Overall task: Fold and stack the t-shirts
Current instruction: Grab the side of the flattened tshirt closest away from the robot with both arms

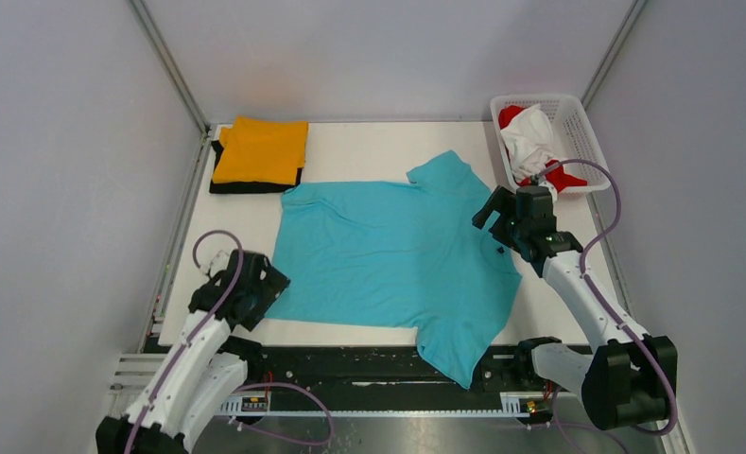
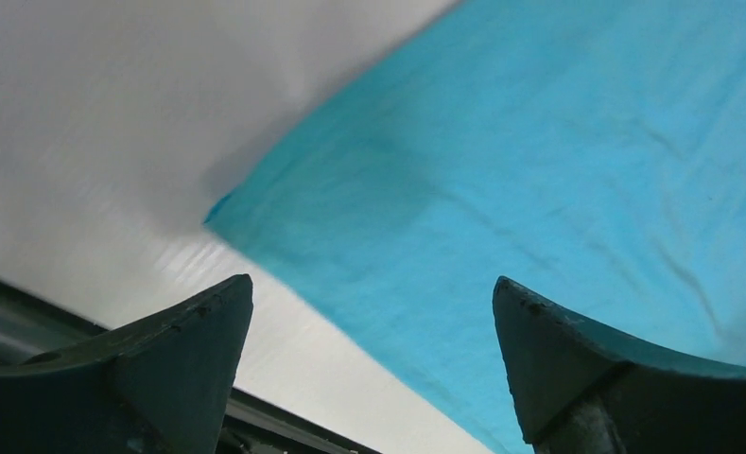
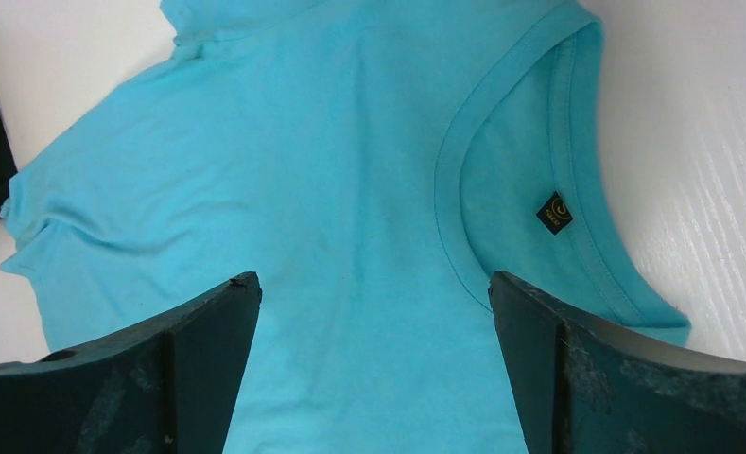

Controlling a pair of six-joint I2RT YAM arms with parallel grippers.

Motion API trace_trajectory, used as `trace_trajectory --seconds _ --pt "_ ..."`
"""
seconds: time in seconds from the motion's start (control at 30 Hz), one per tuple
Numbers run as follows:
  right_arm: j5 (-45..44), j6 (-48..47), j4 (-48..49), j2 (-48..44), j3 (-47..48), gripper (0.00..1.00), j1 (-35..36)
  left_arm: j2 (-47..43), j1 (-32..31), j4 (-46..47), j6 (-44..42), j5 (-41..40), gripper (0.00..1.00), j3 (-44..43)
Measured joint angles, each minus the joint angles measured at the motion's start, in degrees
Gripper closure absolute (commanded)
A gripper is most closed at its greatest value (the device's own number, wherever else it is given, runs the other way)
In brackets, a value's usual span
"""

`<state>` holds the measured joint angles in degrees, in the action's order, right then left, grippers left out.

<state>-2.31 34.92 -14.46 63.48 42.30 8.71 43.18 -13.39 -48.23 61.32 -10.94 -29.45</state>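
A turquoise t-shirt [image 1: 388,251] lies spread flat mid-table, its collar [image 3: 454,161] toward the right and one sleeve hanging over the near edge. My left gripper [image 1: 272,282] is open at the shirt's near-left hem corner; in its wrist view the left gripper [image 2: 373,280] straddles the cloth edge [image 2: 539,170] and holds nothing. My right gripper [image 1: 492,225] hovers open just left of the collar; the right gripper [image 3: 373,275] has only flat cloth [image 3: 303,170] below. A folded orange t-shirt [image 1: 260,149] rests on a folded black one [image 1: 219,182] at the back left.
A white lattice basket [image 1: 586,142] at the back right holds a crumpled red t-shirt [image 1: 512,115] and a white one [image 1: 531,137]. The white table [image 1: 369,142] is walled on three sides. A black rail [image 1: 350,364] runs along the near edge.
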Motion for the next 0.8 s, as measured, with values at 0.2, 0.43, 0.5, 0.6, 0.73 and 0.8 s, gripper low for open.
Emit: trace_trajectory --seconds 0.2,0.43,0.5,0.6,0.73,0.8 --pt "-0.26 -0.28 -0.04 1.09 1.07 0.00 -0.07 -10.08 0.04 -6.64 9.99 -2.49 0.11 6.25" --pt "-0.46 -0.68 -0.28 2.67 1.79 0.00 -0.11 -0.35 0.04 -5.51 13.92 -3.74 0.61 6.69" --pt "-1.11 -0.79 -0.37 2.69 1.81 0.01 -0.11 2.99 0.04 -5.25 14.19 -4.17 0.71 6.08" --pt "-1.77 -1.03 -0.70 2.69 2.12 0.01 -0.11 6.10 0.04 -4.11 14.14 -4.70 0.78 5.38" --pt "-2.60 -1.25 -1.68 2.69 2.78 0.01 -0.11 6.54 0.04 -3.08 13.97 -5.64 0.76 5.38" --pt "-2.75 -1.27 -2.14 2.67 2.89 0.01 -0.11 6.86 0.04 -2.60 13.77 -6.27 0.74 5.38"
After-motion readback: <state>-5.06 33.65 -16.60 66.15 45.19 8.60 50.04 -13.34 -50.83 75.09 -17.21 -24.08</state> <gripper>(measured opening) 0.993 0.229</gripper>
